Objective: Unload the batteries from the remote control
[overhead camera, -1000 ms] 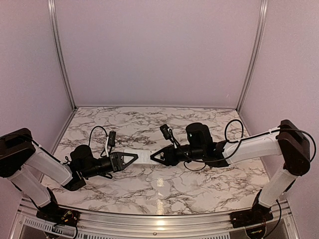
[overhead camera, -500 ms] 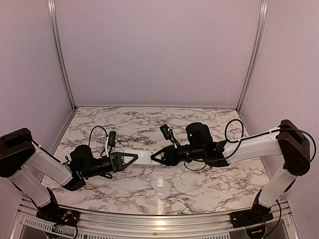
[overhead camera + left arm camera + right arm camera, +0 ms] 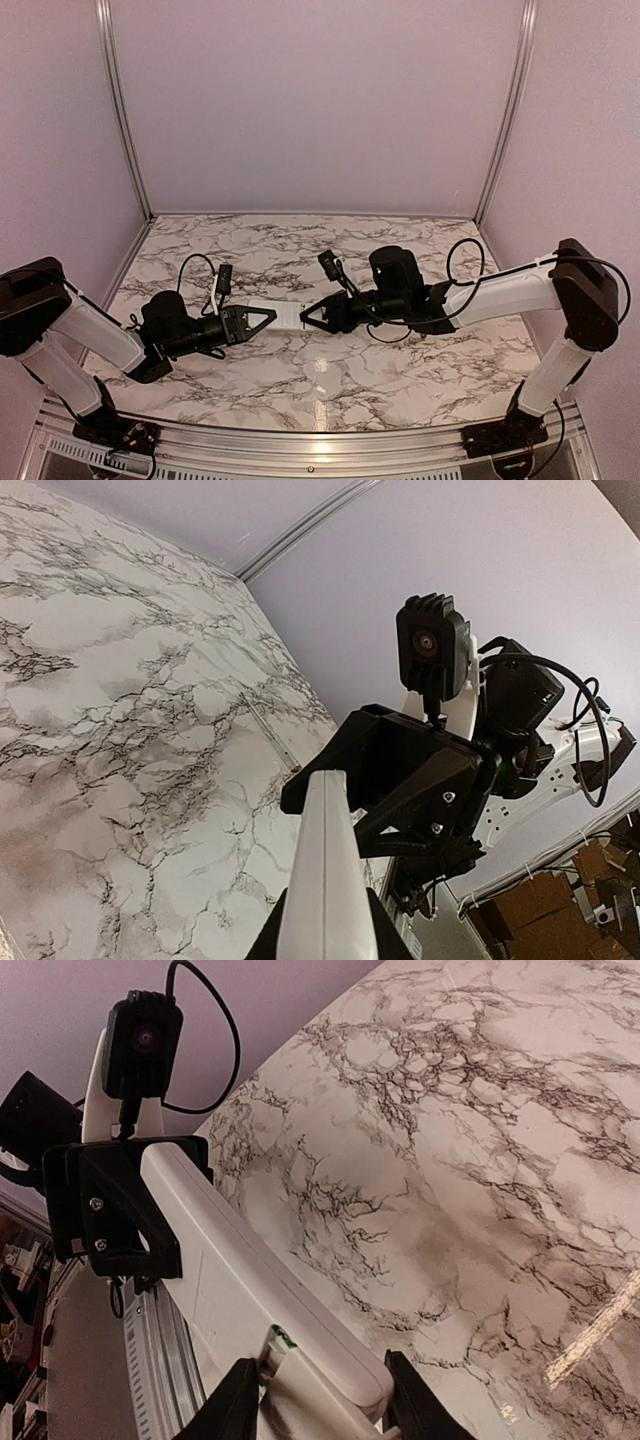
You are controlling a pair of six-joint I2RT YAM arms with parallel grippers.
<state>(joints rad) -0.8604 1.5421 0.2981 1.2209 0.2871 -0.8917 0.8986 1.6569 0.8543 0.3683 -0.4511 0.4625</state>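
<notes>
The white remote control (image 3: 288, 314) hangs above the table, held at its left end. My left gripper (image 3: 262, 318) is shut on its left end and my right gripper (image 3: 312, 316) is part open at its right end. In the left wrist view the remote (image 3: 325, 870) shows edge-on between my left gripper (image 3: 328, 935), with the right gripper (image 3: 400, 780) at its far end. In the right wrist view the remote (image 3: 230, 1260) runs from my right gripper (image 3: 320, 1400) to the left gripper (image 3: 110, 1210). A small gap with a green bit (image 3: 277, 1338) shows near the right jaws. The batteries are hidden.
The marble table top (image 3: 320, 380) lies below both arms, with walls on three sides and a metal rail (image 3: 300, 445) along the near edge. A thin pale streak of reflected light shows on the table near the far wall in the left wrist view.
My right arm has edged slightly to the left. My left gripper still holds the remote in about the same place.
</notes>
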